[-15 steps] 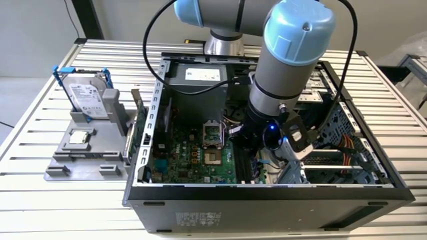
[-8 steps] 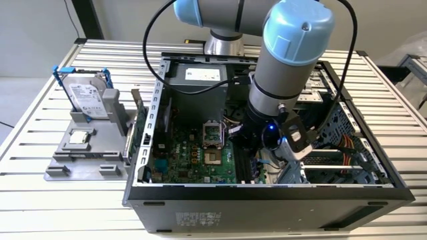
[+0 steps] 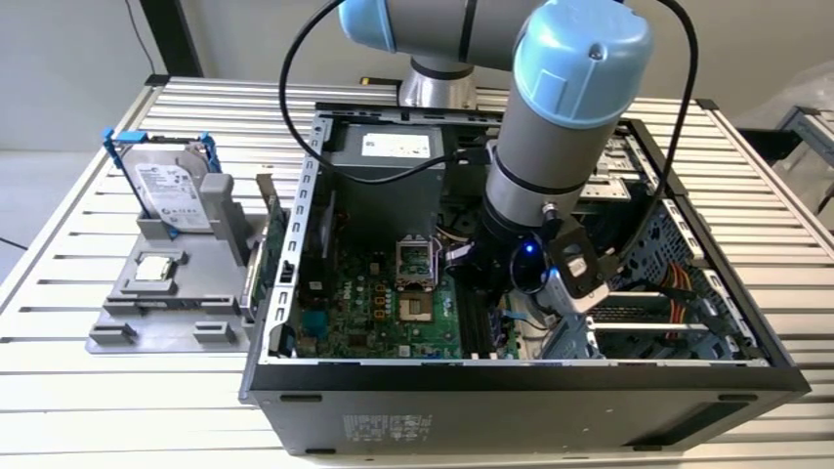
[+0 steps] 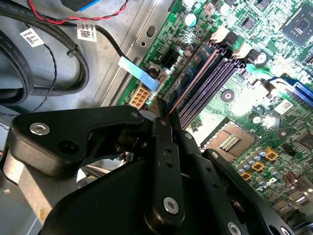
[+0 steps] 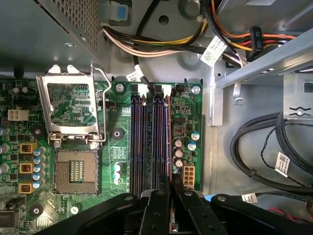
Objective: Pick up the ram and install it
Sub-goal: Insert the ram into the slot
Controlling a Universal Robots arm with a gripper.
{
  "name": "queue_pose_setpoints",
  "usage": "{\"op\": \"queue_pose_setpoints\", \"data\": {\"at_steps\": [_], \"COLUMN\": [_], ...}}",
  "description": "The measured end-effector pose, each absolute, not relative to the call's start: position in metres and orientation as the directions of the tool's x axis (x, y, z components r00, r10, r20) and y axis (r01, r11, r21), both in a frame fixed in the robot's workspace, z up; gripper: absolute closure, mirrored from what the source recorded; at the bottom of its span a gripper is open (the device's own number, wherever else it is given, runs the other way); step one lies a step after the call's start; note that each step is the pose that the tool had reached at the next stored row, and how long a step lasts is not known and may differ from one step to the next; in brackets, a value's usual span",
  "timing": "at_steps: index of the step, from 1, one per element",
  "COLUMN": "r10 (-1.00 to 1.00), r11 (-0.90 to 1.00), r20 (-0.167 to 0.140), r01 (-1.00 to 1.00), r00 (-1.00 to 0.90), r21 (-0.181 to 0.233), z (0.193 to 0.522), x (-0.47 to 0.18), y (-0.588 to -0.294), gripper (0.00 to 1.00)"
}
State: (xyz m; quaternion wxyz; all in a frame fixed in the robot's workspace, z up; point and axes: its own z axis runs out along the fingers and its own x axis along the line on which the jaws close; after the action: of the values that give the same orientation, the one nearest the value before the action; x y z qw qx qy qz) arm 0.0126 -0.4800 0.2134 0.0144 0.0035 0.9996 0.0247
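We find the ram standing on edge at the outermost memory slot of the motherboard; we judge it light, stiff and fragile, best held by its long thin edges. The gripper is clenched narrowly on its upper end inside the computer case.

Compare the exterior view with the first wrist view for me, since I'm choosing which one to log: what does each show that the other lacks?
Exterior view alone: the hard drive upright in its grey stand, the slatted table, the arm.

First wrist view alone: the open socket frame up close, the wire bundle.

Both: the motherboard, the memory slots, the gripper over them, closed on the ram.
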Motion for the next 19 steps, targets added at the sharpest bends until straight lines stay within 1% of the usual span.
{"op": "queue_pose_setpoints", "data": {"at_steps": [19], "r10": [0.029], "r11": [0.998], "r20": [-0.028], "r01": [0.028], "r00": [-0.999], "r21": [0.049], "z": [0.2161], "x": [0.0112], "y": [-0.4800], "gripper": [1.00]}}
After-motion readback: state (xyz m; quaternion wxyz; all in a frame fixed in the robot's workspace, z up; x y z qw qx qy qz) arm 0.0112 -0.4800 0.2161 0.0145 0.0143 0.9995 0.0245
